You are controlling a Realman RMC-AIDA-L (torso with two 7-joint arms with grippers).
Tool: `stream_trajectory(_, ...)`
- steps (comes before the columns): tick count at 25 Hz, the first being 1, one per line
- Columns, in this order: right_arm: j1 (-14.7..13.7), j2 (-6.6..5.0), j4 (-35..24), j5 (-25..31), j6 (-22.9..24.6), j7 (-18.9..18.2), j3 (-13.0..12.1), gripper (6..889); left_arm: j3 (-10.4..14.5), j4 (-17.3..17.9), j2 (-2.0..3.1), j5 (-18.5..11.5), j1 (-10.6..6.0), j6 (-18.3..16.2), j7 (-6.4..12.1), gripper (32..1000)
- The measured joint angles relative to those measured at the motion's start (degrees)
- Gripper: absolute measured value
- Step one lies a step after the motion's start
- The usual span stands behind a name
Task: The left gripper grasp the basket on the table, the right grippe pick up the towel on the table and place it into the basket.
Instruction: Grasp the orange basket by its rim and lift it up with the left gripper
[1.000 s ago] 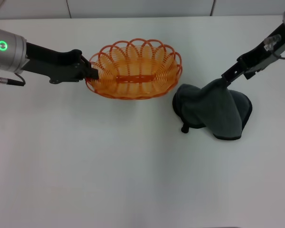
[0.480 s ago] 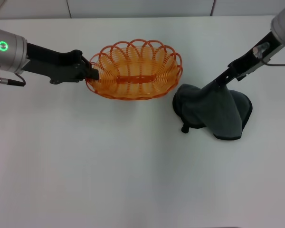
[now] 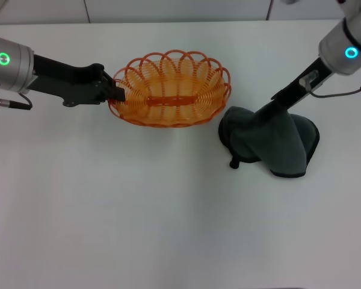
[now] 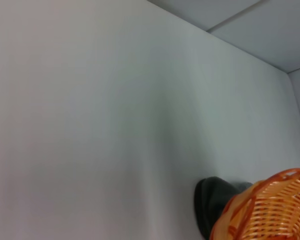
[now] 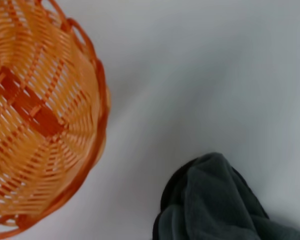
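I read no brand, label or writing on anything here. The near half of the white surface [image 3: 138, 229] carries nothing of the task. Past the middle, toward the right edge, the towel [image 3: 271, 141] lies in a dark grey-green heap, its small black corner loop [image 3: 233, 163] resting on the surface at its near left side. My right gripper [image 3: 275, 103] has its jaws pinched shut on the top of the cloth, drawing one fold up into a peak while the rest stays on the surface. Against the picture from a second ago, that arm has swung in: its white wrist and teal ring light [image 3: 351, 53] now show near the far right corner, and the link stands steeper; the towel's outline has barely changed. Just left of the towel, apart from it, sits the basket [image 3: 171, 89], toward the far edge. My left gripper [image 3: 116, 93] has its jaws closed on the basket's left rim, the arm reaching in from the left edge; neither has shifted since then
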Motion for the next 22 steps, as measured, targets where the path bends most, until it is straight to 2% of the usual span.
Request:
stream_trajectory(5,-0.14,1.1,1.09,-0.01,2.63,-0.94,-2.72,860,-0.02,0.05,0.0,0.0,0.07,0.0,0.01,87)
stream_trajectory(12,0.18,1.65,3.53,0.04,5.78,-1.05,-5.44,860,0.01,0.2,0.0,0.0,0.09,0.0,0.01,87)
stream_trajectory(22,0.26,1.96,5.27,0.3,8.83,-1.92,-6.03,859,-0.09,0.34,0.0,0.0,0.09,0.0,0.01,87)
